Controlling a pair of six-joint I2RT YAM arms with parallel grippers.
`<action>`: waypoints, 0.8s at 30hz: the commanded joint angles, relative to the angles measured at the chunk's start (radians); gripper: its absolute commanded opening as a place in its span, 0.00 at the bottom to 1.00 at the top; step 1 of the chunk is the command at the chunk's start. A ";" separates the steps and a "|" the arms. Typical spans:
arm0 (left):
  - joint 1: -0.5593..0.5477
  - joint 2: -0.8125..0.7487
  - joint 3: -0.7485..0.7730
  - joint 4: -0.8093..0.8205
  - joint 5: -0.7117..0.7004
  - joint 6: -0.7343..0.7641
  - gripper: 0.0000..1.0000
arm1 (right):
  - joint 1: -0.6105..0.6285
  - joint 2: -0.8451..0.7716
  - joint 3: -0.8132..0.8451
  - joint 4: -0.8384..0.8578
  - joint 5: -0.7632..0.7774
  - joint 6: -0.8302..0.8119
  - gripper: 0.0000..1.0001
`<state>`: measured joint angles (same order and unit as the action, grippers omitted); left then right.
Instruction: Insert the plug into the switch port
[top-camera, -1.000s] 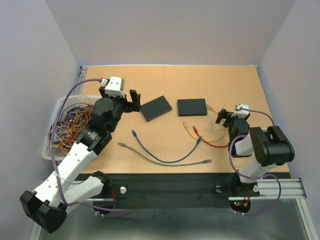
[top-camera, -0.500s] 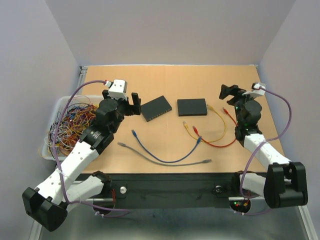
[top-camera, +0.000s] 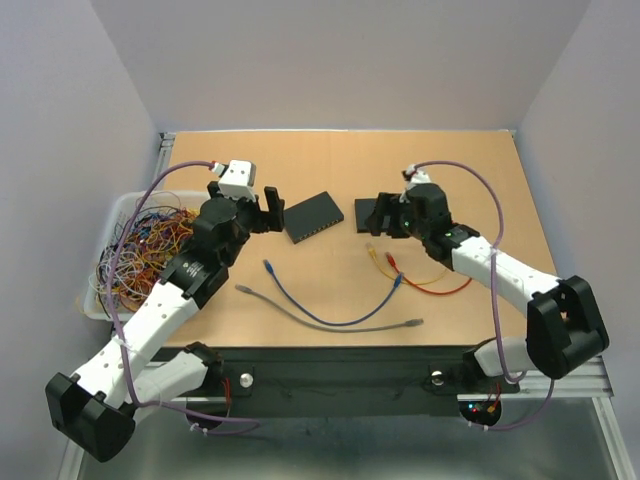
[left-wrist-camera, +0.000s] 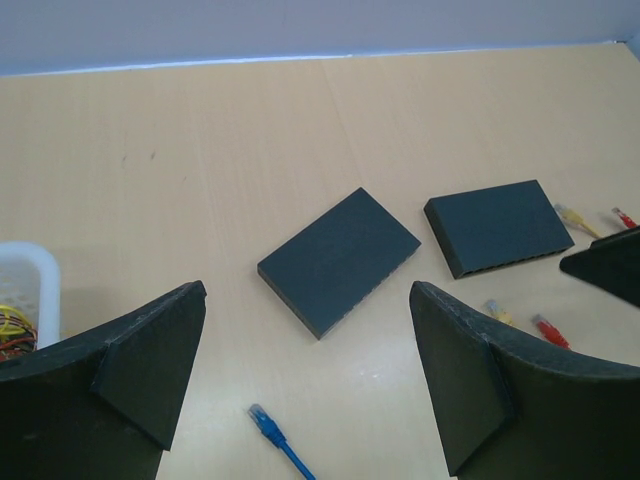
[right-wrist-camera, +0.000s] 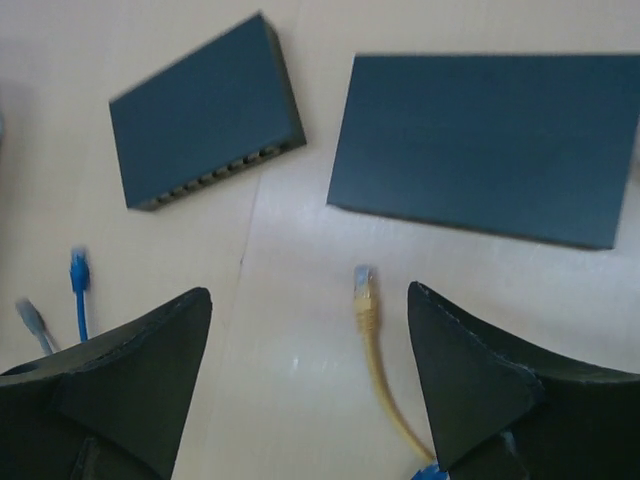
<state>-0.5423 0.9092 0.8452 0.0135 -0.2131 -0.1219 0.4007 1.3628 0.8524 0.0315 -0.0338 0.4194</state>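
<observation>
The tan table (top-camera: 350, 160) carries everything. A white bin (top-camera: 130, 200) of tangled cables sits behind the left claw (left-wrist-camera: 307, 292), on its outer side. That claw's fingers are spread wide and hold nothing. Just ahead of it lies the angled switch (left-wrist-camera: 338, 258), and the second switch (left-wrist-camera: 497, 227) lies further to its right. The right claw (right-wrist-camera: 308, 292), also wide and empty, hangs over the table near the second switch's near edge. The angled switch's port row faces it from ahead-left. The yellow plug (right-wrist-camera: 364, 285) lies between its fingers, and the blue plug (right-wrist-camera: 79, 268) lies beyond its left finger.
</observation>
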 joint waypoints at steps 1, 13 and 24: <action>-0.001 0.007 0.022 0.006 0.008 -0.007 0.95 | 0.099 0.036 0.065 -0.197 0.196 -0.071 0.82; 0.001 0.033 0.023 0.005 0.003 -0.004 0.94 | 0.170 0.208 0.117 -0.251 0.253 -0.107 0.59; -0.001 0.051 0.034 -0.004 0.012 -0.005 0.94 | 0.188 0.266 0.135 -0.240 0.207 -0.099 0.51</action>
<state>-0.5423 0.9688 0.8455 -0.0158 -0.2092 -0.1253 0.5701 1.6211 0.9264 -0.2222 0.1867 0.3283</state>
